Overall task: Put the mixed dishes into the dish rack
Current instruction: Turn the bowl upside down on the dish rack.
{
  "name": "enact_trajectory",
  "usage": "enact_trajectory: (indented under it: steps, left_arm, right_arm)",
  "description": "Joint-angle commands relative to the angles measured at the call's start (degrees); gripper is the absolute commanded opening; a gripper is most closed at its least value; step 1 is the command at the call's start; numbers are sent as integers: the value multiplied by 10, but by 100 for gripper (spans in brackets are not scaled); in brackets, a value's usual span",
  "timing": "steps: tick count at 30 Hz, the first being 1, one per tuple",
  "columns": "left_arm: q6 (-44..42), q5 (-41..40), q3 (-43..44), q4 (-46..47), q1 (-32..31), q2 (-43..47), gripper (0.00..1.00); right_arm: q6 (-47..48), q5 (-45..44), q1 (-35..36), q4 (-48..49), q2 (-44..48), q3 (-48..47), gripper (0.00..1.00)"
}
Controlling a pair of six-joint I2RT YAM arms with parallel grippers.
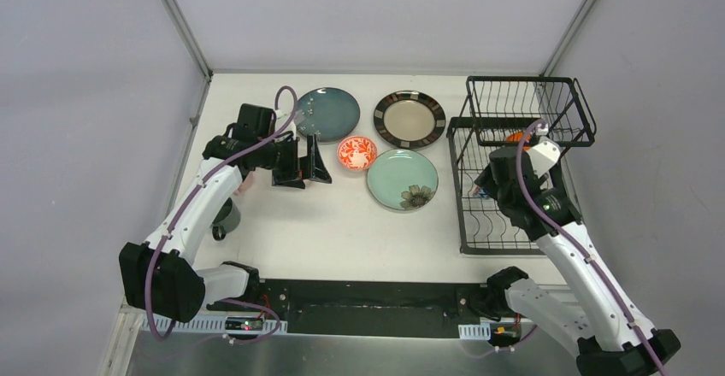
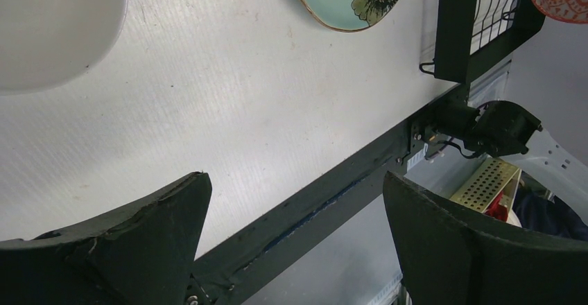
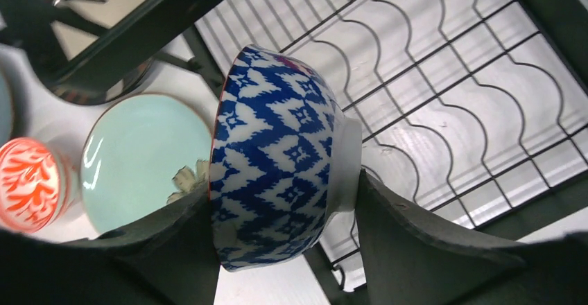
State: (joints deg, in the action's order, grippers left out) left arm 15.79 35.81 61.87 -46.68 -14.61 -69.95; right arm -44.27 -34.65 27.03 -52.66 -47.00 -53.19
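My right gripper [image 3: 284, 187] is shut on a blue-and-white patterned bowl [image 3: 277, 159], held on its side over the left edge of the black wire dish rack [image 3: 451, 76]. An orange bowl [image 1: 515, 137] sits in the rack [image 1: 504, 226] below the raised basket [image 1: 530, 102]. On the table lie a dark teal plate [image 1: 327, 113], a dark-rimmed beige plate [image 1: 409, 120], a mint plate with a flower [image 1: 402, 178] and a small red-patterned bowl [image 1: 356, 152]. My left gripper [image 1: 308, 164] [image 2: 295, 177] stands open and empty, left of the red bowl. A white bowl [image 2: 41, 28] shows beside it.
A dark cup [image 1: 224, 215] and something pink [image 1: 248, 184] sit partly hidden under my left forearm. Grey walls close in the table on three sides. The arms' black base rail [image 1: 368, 308] runs along the near edge.
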Motion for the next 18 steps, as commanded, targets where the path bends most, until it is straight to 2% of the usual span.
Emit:
enact_trajectory:
  steps: [1,5,7,12,18]
  left_arm:
    - [-10,-4,-2,8,-2,17,99]
    - [-10,1,-2,9,-2,18,99]
    - [-11,1,-2,9,-2,21,99]
    - [-12,0,-1,9,-2,28,99]
    - [-13,-7,-3,8,-2,40,99]
  right_arm:
    - [45,-1,-57,17,-9,-35,54]
    - [51,47,-116,2,-31,-42,57]
    - [42,61,-136,-9,-31,-42,53]
    - [24,57,-165,-33,-41,-41,49]
    - [-64,15,-178,-106,-91,-55,52]
